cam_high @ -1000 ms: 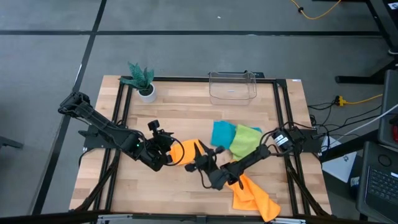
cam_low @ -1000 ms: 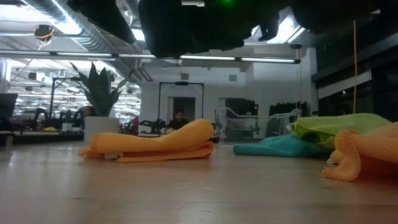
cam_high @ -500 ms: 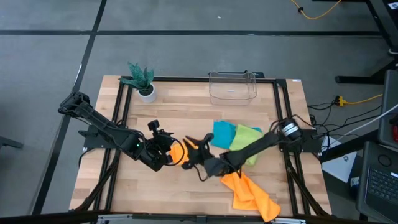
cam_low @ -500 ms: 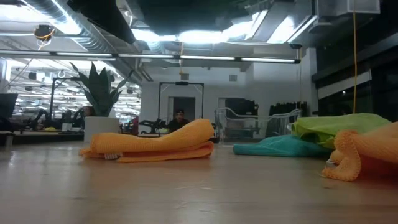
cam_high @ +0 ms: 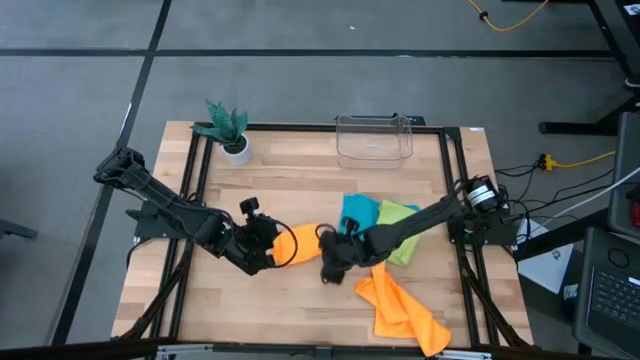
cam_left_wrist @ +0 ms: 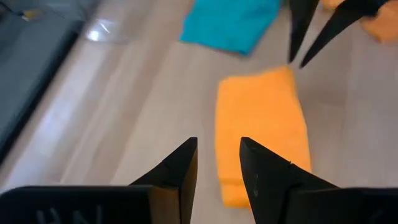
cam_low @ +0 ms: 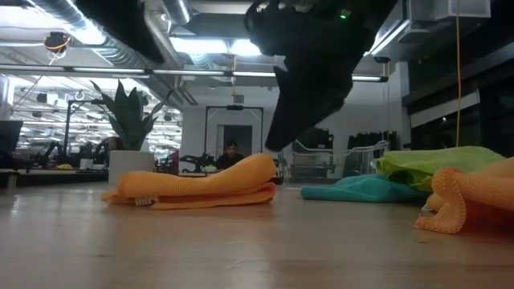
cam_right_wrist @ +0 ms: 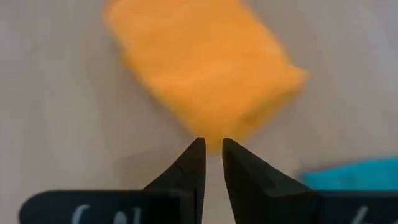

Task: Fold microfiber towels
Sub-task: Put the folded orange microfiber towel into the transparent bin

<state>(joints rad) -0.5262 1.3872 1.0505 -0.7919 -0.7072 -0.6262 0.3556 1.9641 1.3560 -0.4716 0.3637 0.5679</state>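
Folded orange towel [cam_high: 300,245] lies flat on counter [cam_high: 300,180], centre-front, between both tools. Left tool [cam_high: 268,252]: well above towel's left end, fingers [cam_left_wrist: 180,168] parted w/ narrow gap, holding nothing. Right tool [cam_high: 328,268]: at towel's right end, just above it, fingers [cam_right_wrist: 194,163] nearly together, nothing gripped. Teal towel [cam_high: 358,214] and green towel [cam_high: 395,228] lie to the right, touching. Second orange towel [cam_high: 405,312] is spread near front-right edge.
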